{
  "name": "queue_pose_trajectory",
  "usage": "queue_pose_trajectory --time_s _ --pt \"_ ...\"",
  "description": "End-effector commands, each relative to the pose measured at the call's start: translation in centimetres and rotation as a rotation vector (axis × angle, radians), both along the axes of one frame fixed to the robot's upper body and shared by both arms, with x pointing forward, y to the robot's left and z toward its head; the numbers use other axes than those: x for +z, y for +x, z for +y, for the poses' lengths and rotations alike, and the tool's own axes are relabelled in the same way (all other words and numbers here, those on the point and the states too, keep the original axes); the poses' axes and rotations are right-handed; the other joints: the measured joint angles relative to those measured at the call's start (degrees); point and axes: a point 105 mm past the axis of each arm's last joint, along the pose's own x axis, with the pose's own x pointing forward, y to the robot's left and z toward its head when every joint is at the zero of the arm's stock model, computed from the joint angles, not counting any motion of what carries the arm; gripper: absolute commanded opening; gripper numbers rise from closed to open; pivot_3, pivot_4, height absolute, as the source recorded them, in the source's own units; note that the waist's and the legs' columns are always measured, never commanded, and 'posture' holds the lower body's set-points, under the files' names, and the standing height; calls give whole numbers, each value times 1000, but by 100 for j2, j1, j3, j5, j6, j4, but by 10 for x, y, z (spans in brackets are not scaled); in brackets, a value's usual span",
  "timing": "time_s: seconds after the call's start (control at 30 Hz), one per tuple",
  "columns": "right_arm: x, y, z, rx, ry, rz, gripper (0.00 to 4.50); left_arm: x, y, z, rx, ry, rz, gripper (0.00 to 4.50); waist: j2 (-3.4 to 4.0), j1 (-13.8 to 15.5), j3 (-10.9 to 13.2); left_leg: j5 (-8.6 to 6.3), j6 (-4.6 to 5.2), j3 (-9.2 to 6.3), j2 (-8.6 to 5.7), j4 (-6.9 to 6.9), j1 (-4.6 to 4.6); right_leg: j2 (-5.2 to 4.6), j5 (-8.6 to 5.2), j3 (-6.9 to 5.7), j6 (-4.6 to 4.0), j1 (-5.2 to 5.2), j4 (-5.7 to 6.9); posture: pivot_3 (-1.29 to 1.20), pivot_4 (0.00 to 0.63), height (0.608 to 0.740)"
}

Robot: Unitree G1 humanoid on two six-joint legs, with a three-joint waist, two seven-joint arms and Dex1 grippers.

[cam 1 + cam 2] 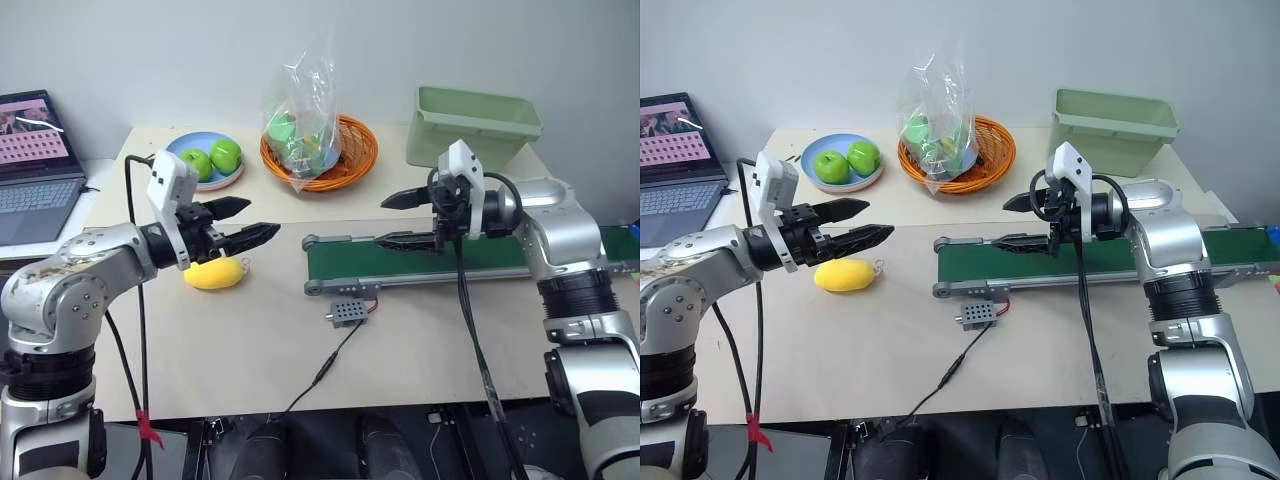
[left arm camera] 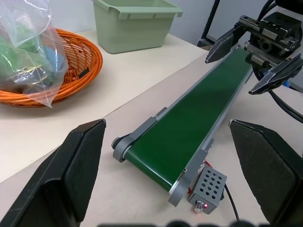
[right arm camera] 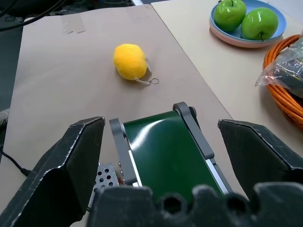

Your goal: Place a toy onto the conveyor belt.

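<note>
- Centrally, on the beige tabletop (image 1: 240, 350): small bright yellow oval soft toy (image 1: 215, 274) w/ a thin key-ring loop, lying on the table, well apart from the belt's near end.
- Left gripper (image 1: 252, 221): two black fingers spread wide, empty, hovering well above & beside the toy, pointing toward the belt.
- Long dark green conveyor belt (image 1: 400, 258) in grey metal frame; small grey perforated box (image 1: 347, 312) just beside its near end, wired.
- Right gripper (image 1: 398, 220): jaws wide, holding nothing, poised over the belt.
- Behind: blue plate w/ two green apples (image 1: 212, 158), orange wicker basket (image 1: 320, 150) holding a clear bag, pale green bin (image 1: 475, 125).
</note>
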Motion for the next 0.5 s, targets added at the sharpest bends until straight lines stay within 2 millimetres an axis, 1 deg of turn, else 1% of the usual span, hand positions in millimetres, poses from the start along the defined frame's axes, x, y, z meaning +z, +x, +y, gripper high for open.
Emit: queue_pose_trajectory --time_s 0.03,0.17,0.23,0.33,0.4,0.43,0.5 --pt "14 -2 0 9 7 -57 4500 9 -2 0 -4 -3 -50 4460 0 0 0 0 0 0 0 0 0 0 0 0 0 0 0 0 150 740" --pt "15 -2 4 19 8 -61 4500 11 -2 9 7 -20 -42 4460 0 -3 0 0 0 0 0 0 0 0 0 0 0 0 1 0 150 740" --pt "15 -1 5 17 5 -62 4500 13 1 21 49 -56 -29 4460 0 -7 0 0 0 0 0 0 0 0 0 0 0 0 1 0 150 740" --pt "13 -1 6 17 4 -61 4500 9 6 51 167 -134 -1 4460 0 -24 0 0 0 -2 1 0 2 0 0 0 0 -1 1 0 150 740" --pt "12 -1 6 17 3 -60 4500 6 9 67 241 -202 20 4460 1 -43 0 0 0 -5 2 -2 5 0 0 1 0 -1 1 0 150 740" --pt "11 -1 6 16 4 -60 4500 1 14 80 319 -246 43 4460 1 -36 0 0 0 -6 2 -3 5 0 0 3 0 -1 2 0 150 740" --pt "11 -2 6 15 6 -57 4500 -16 21 110 480 -346 136 4460 0 -19 0 0 0 -9 2 -2 5 0 0 2 0 -1 0 0 150 740"
